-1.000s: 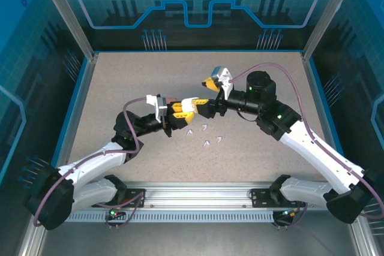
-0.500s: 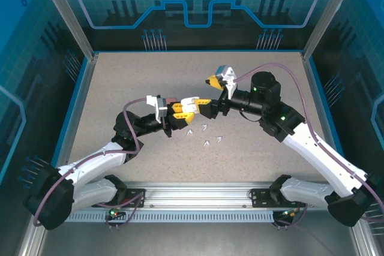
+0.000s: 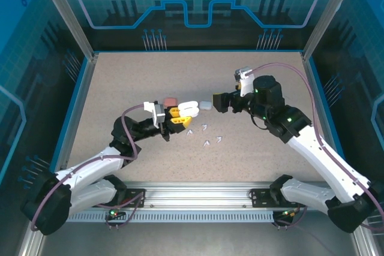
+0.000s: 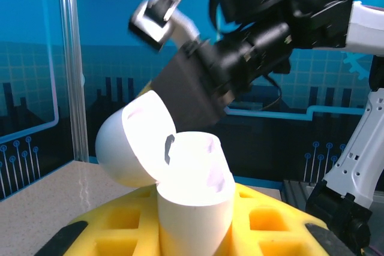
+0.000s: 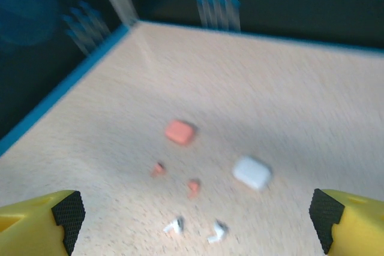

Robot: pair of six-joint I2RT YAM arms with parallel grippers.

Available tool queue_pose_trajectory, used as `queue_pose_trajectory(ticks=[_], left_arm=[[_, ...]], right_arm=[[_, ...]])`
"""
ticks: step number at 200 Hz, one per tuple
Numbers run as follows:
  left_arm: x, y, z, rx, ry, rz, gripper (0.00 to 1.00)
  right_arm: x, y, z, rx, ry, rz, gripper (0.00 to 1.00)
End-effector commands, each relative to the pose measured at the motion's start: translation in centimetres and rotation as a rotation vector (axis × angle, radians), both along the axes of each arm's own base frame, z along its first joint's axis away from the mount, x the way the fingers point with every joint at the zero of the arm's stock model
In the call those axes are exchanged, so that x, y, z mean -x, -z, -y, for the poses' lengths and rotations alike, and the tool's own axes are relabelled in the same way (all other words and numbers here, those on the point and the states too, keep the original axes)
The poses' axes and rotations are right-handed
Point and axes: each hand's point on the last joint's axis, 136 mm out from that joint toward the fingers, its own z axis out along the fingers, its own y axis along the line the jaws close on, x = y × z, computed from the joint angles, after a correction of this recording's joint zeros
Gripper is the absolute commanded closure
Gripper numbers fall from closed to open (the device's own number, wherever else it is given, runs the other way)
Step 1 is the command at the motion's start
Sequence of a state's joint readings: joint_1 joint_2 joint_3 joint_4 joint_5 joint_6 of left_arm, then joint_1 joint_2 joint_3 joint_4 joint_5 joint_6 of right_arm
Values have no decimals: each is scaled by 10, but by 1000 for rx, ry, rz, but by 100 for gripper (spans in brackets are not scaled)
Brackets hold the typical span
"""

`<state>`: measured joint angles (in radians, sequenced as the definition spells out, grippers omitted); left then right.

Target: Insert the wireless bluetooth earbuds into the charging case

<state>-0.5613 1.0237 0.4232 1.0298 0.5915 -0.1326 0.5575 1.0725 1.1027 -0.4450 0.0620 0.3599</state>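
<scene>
Right claw (image 3: 215, 101) has backed off the case (image 4: 192, 196), spread wide, empty; left claw (image 3: 182, 114) stays clamped on it.

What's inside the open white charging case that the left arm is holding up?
The white case stands open, lid tipped back. Its top shows moulded hollows and no earbud poking out. The well bottoms are hidden by the rim, so I can't rule one out.

Free tabletop (image 3: 120, 82) outward — earbuds (image 3: 207, 143), salmon case (image 3: 170, 100), seemingly white case (image 5: 252, 172) mid-table.
</scene>
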Motion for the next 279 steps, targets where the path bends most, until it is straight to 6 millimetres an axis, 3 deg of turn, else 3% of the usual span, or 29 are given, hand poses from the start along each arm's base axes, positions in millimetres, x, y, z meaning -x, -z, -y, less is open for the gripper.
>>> queue_pose_trajectory(ticks=[1,31,64,81,182,254,279], left_arm=[[6,-8,-5,14,-26,70,97],[6,-6,-6,8,-34,73,97],[7,-4,-6,12,-34,60,97],[7,-4,-6,18,-30,51,97],[6,2,-8,24,-38,44,97],[5,4,-9,22,-50,40,97],[4,4,-9,23,-51,39,96]], right_arm=[[5,79,27,31,195,-312,0],[11,142,26,22,300,-553,2],[18,189,23,72,376,-751,23],[22,205,20,106,398,-810,29],[26,253,-8,251,419,-934,46],[30,271,-16,301,400,-968,58],[30,275,-16,312,397,-973,58]])
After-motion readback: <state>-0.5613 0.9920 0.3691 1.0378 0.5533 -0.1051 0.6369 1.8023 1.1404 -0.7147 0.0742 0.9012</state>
